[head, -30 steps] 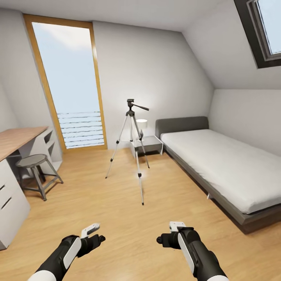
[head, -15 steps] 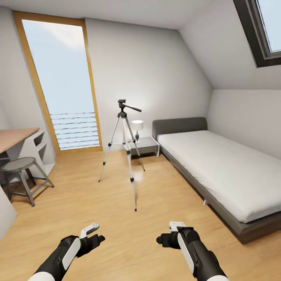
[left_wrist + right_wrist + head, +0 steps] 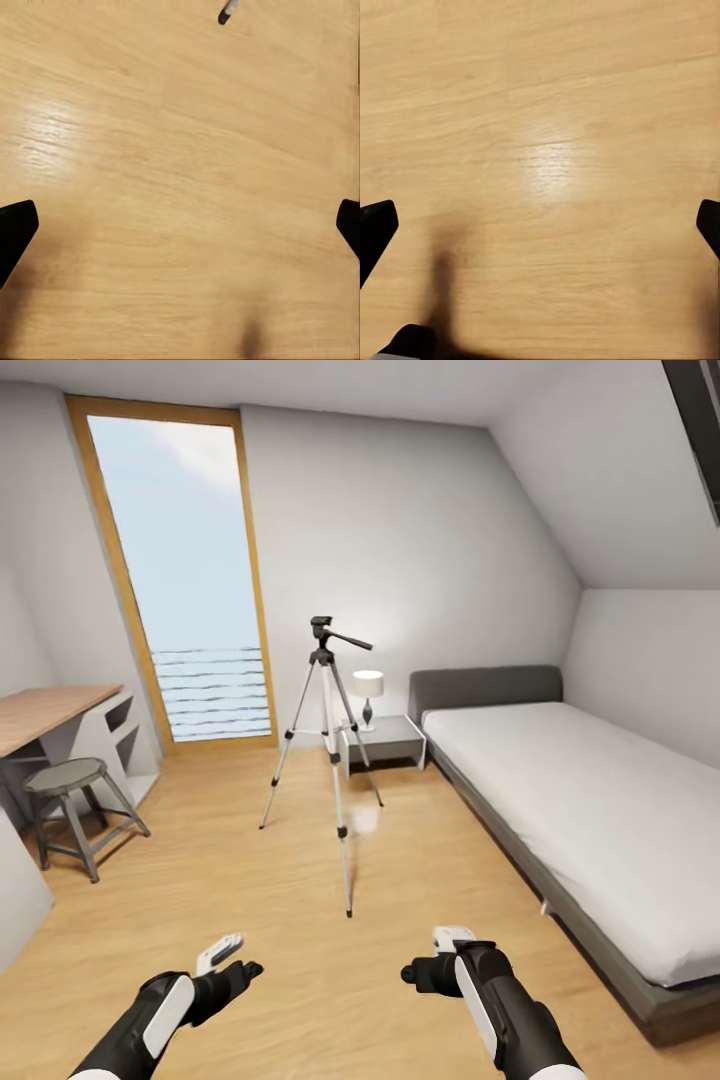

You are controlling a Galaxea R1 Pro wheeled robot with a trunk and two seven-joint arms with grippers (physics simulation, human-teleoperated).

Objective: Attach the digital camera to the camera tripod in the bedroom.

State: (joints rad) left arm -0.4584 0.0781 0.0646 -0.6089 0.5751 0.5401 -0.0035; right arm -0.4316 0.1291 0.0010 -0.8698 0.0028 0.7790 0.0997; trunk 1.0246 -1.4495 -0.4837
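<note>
Both jaws are held wide open and empty, left gripper (image 3: 222,952) and right gripper (image 3: 447,938) above wood floor (image 3: 300,920). Camera tripod (image 3: 328,740) is seen ahead, between them.

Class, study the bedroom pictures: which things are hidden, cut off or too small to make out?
- Camera tripod: head view, the mounting plate on its head is too small to read.
- Desk: head view, cut off by the left edge.
- Bed: head view, near end cut off at the right edge.
- Left gripper, right gripper: wrist views crop the fingers at the edges.
</note>
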